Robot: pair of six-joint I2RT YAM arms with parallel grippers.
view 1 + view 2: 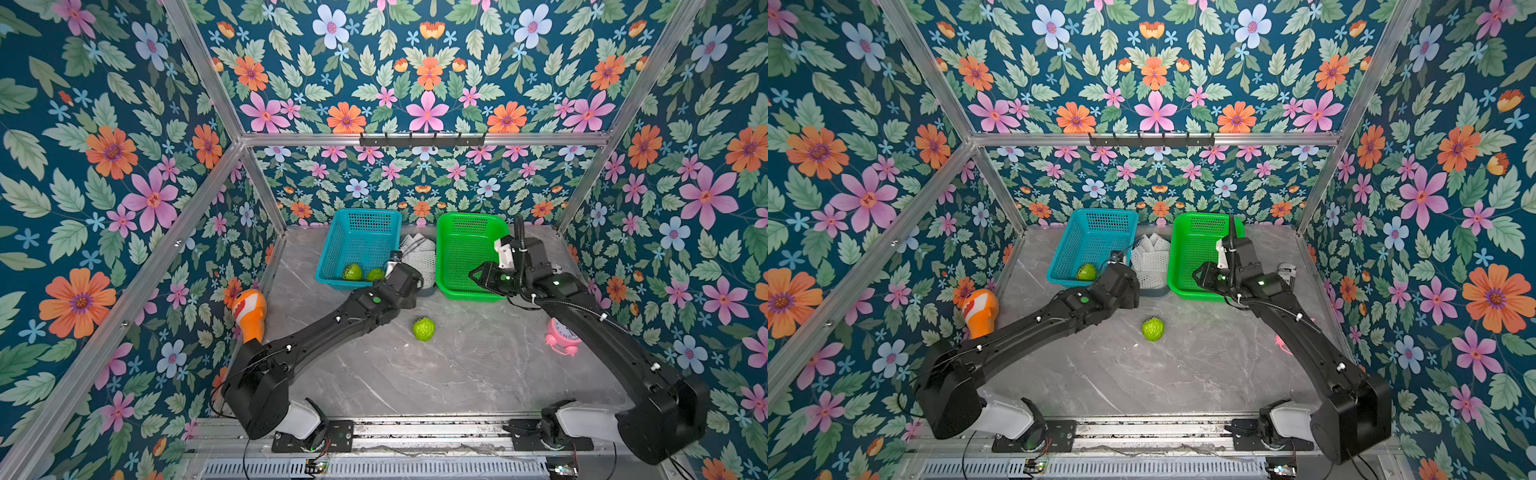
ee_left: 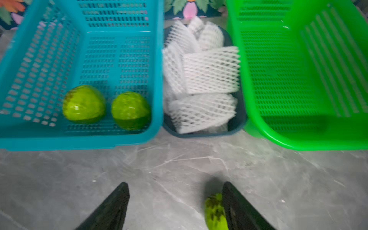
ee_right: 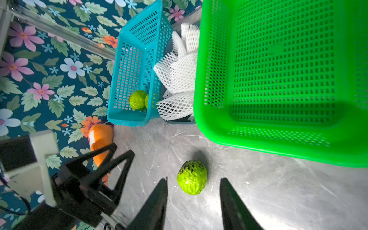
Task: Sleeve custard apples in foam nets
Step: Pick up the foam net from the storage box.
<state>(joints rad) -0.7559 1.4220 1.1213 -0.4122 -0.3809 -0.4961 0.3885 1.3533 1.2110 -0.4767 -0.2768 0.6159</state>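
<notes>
Grey marble tabletop, floral wallpaper on every wall, aluminium frame bars. Blue perforated basket at the back, left of centre, upright. Green perforated basket at the back, to its right, upright. Dark bin squeezed between the two baskets. Orange clownfish toy at the left tabletop edge, against the wall. Pink alarm clock near the right edge, partly hidden. Black hook rail on the back frame bar above the baskets.

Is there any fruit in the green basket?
No, the green basket holds nothing; only its bare mesh floor shows.
</notes>
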